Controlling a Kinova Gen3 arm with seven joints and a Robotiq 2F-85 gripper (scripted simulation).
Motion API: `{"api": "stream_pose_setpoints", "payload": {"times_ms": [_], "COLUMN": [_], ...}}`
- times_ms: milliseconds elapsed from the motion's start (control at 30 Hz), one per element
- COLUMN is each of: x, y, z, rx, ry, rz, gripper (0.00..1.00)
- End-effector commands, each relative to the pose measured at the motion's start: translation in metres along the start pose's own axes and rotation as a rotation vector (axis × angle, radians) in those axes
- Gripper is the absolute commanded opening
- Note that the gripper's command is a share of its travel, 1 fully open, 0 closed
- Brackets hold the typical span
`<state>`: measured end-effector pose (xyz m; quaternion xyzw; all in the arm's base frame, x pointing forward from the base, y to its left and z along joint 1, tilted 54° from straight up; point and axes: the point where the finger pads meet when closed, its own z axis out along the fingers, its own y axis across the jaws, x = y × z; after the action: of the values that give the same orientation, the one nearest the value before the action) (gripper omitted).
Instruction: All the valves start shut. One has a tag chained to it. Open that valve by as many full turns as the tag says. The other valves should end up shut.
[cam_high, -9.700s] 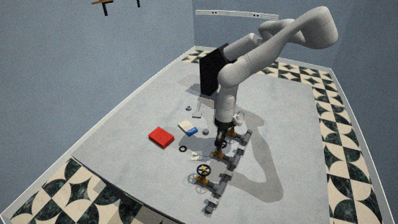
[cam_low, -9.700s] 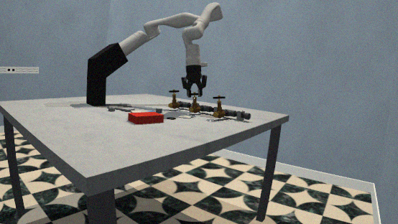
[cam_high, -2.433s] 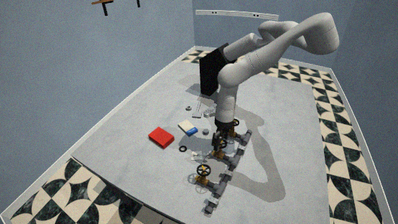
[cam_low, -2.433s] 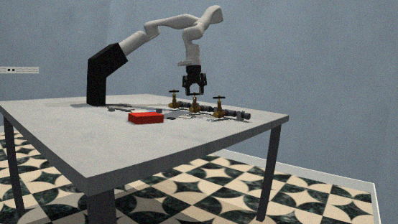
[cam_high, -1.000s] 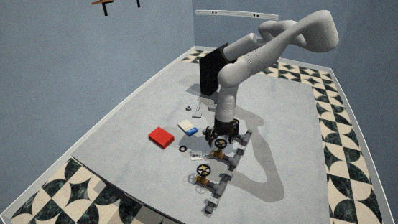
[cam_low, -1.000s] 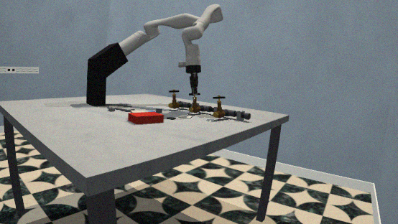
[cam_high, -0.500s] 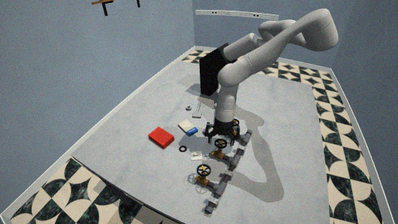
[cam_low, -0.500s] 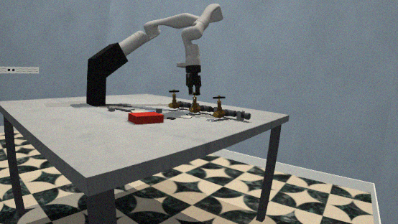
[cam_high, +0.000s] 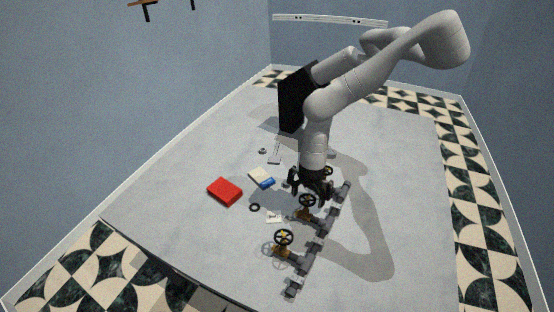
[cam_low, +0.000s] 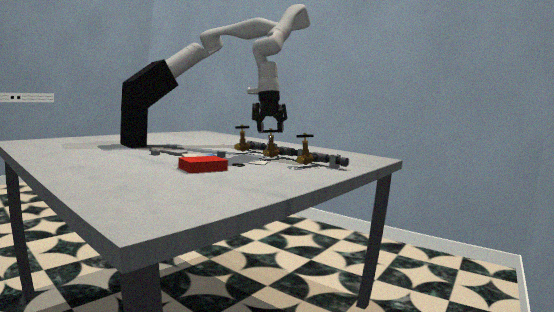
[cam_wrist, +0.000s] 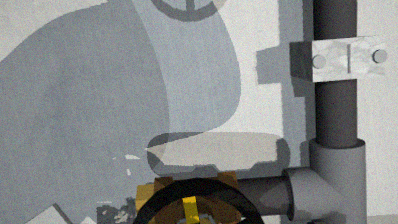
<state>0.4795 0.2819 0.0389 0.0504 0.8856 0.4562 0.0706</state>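
Observation:
Three brass valves with black handwheels stand along a grey pipe (cam_high: 320, 225): a far one (cam_high: 327, 170), a middle one (cam_high: 307, 200) and a near one (cam_high: 283, 236). A white tag (cam_high: 273, 217) lies on the table beside the middle valve. My gripper (cam_high: 310, 191) is open and empty, pointing straight down just above the middle valve; it also shows in the exterior view (cam_low: 270, 125). In the wrist view the middle valve's handwheel (cam_wrist: 195, 205) fills the bottom edge, with the pipe (cam_wrist: 335, 100) and a clamp (cam_wrist: 345, 61) at the right. My fingers are out of that view.
A red box (cam_high: 224, 191), a white and blue box (cam_high: 261, 177), a black ring (cam_high: 254, 206), a nut (cam_high: 261, 150) and a grey metal bar (cam_high: 275, 152) lie left of the pipe. The arm's black base (cam_high: 295, 100) stands behind.

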Motion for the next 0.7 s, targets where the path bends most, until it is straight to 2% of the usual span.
{"api": "stream_pose_setpoints", "payload": {"times_ms": [0, 667], "x": [-0.0009, -0.0009], "y": [-0.0002, -0.0002], "z": [-0.0008, -0.0008], "rx": [0.006, 0.008], "ry": [0.01, 0.008], "rz": [0.142, 0.724], "gripper": [1.0, 1.0]}}
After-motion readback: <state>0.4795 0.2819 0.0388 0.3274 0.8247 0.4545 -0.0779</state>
